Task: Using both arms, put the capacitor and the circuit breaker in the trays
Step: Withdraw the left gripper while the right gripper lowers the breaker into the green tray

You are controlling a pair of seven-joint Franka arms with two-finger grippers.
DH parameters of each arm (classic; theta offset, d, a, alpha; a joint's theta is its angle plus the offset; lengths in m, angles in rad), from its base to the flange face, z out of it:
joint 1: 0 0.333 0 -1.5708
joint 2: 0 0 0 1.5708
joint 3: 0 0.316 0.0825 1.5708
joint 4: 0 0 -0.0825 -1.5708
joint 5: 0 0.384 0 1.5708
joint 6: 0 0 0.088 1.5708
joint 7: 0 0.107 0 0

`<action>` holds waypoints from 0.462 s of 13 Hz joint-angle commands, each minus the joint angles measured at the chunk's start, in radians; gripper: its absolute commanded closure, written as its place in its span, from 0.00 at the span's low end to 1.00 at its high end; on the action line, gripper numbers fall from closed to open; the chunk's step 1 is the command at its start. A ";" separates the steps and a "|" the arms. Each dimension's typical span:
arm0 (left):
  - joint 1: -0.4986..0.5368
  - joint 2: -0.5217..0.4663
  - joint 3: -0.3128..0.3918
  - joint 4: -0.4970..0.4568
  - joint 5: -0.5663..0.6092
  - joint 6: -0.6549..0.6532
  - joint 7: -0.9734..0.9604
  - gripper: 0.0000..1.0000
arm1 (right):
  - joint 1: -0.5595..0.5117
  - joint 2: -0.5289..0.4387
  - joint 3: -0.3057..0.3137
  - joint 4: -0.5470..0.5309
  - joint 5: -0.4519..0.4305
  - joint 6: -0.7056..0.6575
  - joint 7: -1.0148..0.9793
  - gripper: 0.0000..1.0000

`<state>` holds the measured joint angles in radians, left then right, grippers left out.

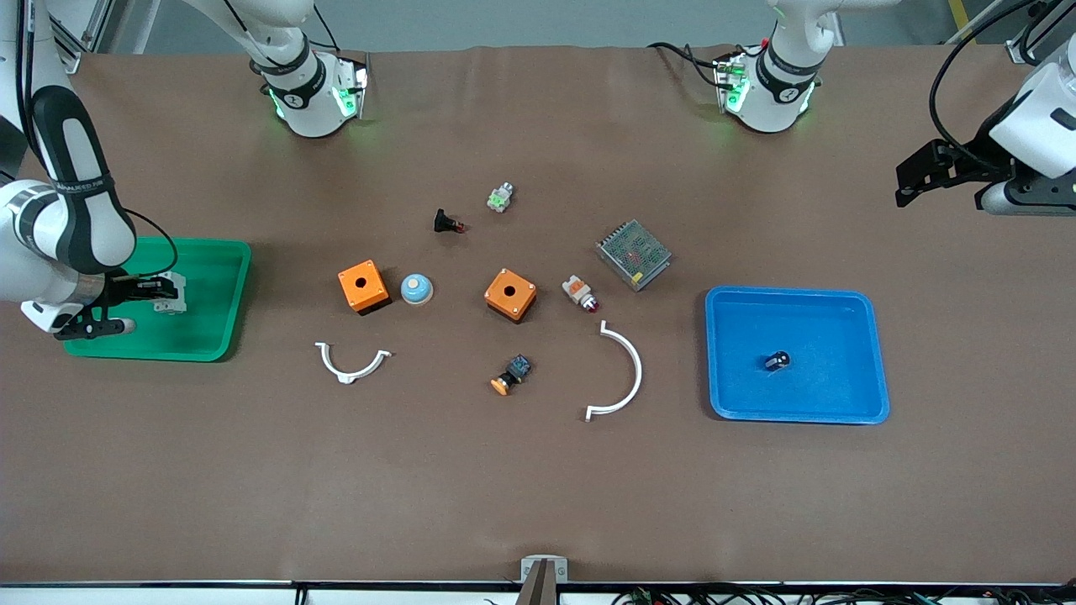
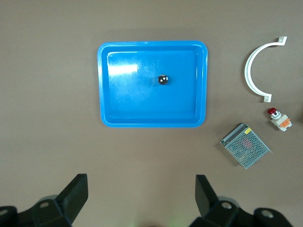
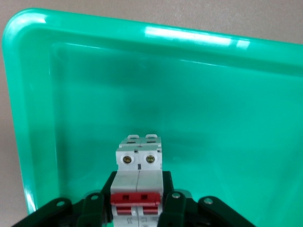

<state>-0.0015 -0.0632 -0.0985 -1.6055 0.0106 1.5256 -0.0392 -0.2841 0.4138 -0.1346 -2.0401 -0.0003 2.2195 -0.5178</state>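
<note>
Between right end effector (image 3: 137, 208) fingers, circuit breaker (image 3: 138, 182)

Bare table runs along the front-camera edge. The middle is crowded: orange boxes (image 1: 364, 286), white brackets (image 1: 620, 372), a mesh-topped unit (image 1: 633, 254). The green tray (image 1: 214, 332) and blue tray (image 1: 874, 353) block the two ends.
</note>
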 commanded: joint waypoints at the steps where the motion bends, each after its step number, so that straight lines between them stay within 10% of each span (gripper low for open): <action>1: 0.005 -0.055 -0.001 -0.025 -0.012 -0.004 -0.011 0.00 | -0.010 0.006 0.013 -0.014 -0.001 0.025 0.013 0.90; 3: 0.003 -0.046 0.003 -0.024 -0.011 0.017 -0.013 0.00 | -0.009 0.014 0.015 -0.009 0.000 0.025 0.013 0.74; 5: 0.005 -0.047 0.005 -0.025 -0.011 0.021 -0.013 0.00 | -0.001 0.010 0.017 -0.003 -0.004 0.026 0.021 0.00; 6: 0.005 -0.049 0.005 -0.025 -0.011 0.021 -0.013 0.00 | 0.012 -0.004 0.020 0.007 -0.004 0.013 0.022 0.00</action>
<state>0.0005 -0.0885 -0.0953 -1.6067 0.0106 1.5305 -0.0404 -0.2825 0.4381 -0.1251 -2.0365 -0.0003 2.2420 -0.5114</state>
